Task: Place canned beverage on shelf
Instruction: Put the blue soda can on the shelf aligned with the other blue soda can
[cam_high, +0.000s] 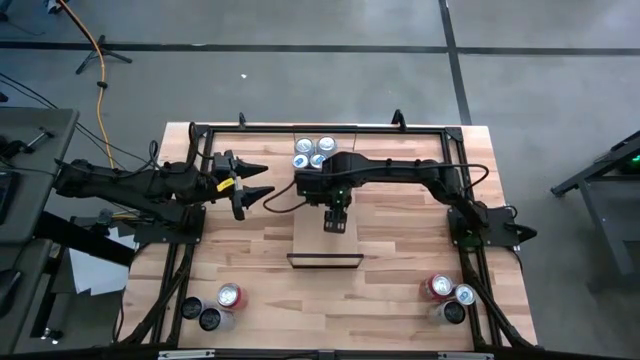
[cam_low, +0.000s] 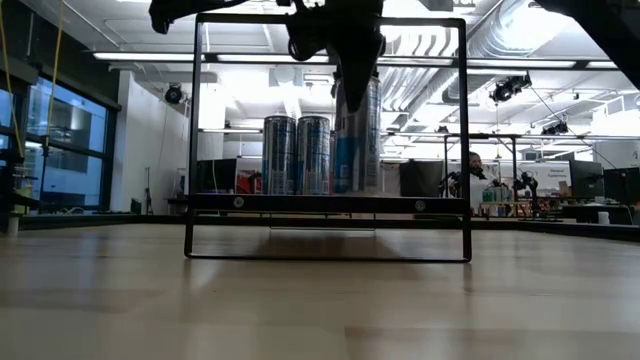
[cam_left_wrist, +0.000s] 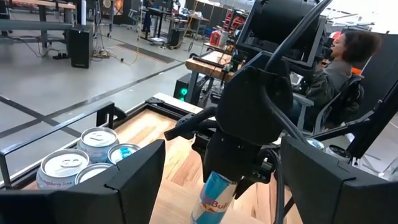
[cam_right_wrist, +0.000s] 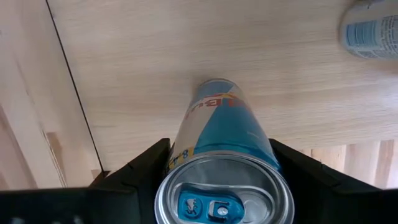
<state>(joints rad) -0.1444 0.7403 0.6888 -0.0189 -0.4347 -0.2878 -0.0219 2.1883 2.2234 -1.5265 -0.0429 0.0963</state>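
Gripping 1 blue-silver can (cam_right_wrist: 221, 149) (Red Bull logo), the right gripper (cam_right_wrist: 222, 163) hangs over the shelf (cam_right_wrist: 186, 50).

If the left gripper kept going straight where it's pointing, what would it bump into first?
Probably the right gripper holding the blue can. The left gripper, open, points across the table straight at it. The four cans sit off to the side, though depth is hard to judge.

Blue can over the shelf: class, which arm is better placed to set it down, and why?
The right arm. Its end effector is shut on the blue can, upright above the shelf. The left end effector hangs open and empty beside it, holding nothing, so it would likely need a handover first.
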